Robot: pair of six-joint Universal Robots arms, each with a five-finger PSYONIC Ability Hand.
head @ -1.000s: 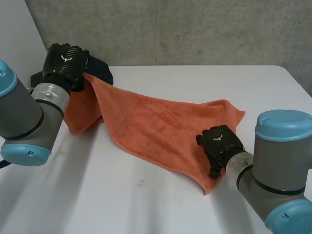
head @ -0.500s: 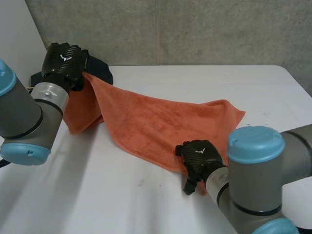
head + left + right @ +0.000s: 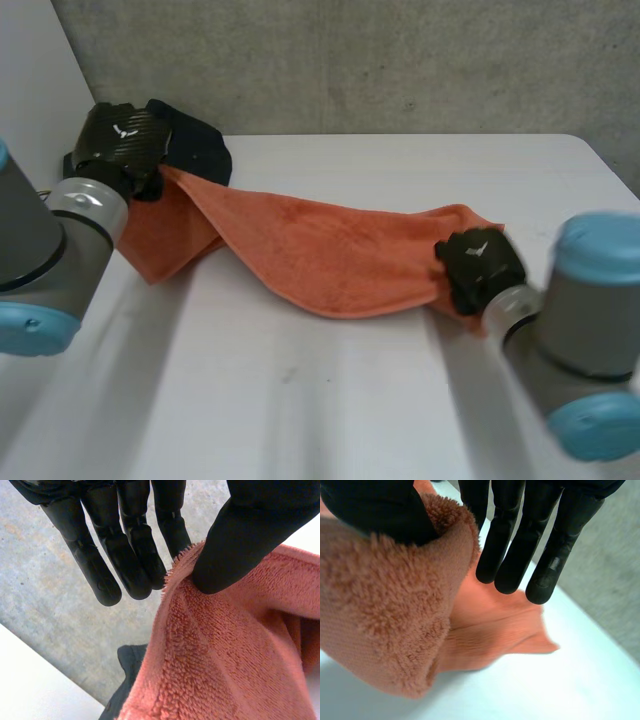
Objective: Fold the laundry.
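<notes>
An orange towel [image 3: 330,255] hangs stretched in a bunched band between both hands above the white table [image 3: 330,410]. My left hand [image 3: 120,140] holds one corner at the back left; in the left wrist view its thumb [image 3: 235,540] pinches the towel's edge [image 3: 225,655] against the fingers [image 3: 135,555]. My right hand [image 3: 480,262] grips the opposite end at the right. In the right wrist view its thumb [image 3: 375,510] presses a thick fold of towel [image 3: 385,620] toward the fingers [image 3: 520,545]. A loose part of the towel droops below the left hand.
A dark cloth [image 3: 195,145] lies at the back left of the table, just behind my left hand, and appears under the towel as dark cloth [image 3: 127,660] in the left wrist view. A concrete wall stands behind the table.
My right hand closed on the towel's near right part and lifted it up and to the right. The towel went from spread out to a bunched band. My left hand shifted slightly left.
</notes>
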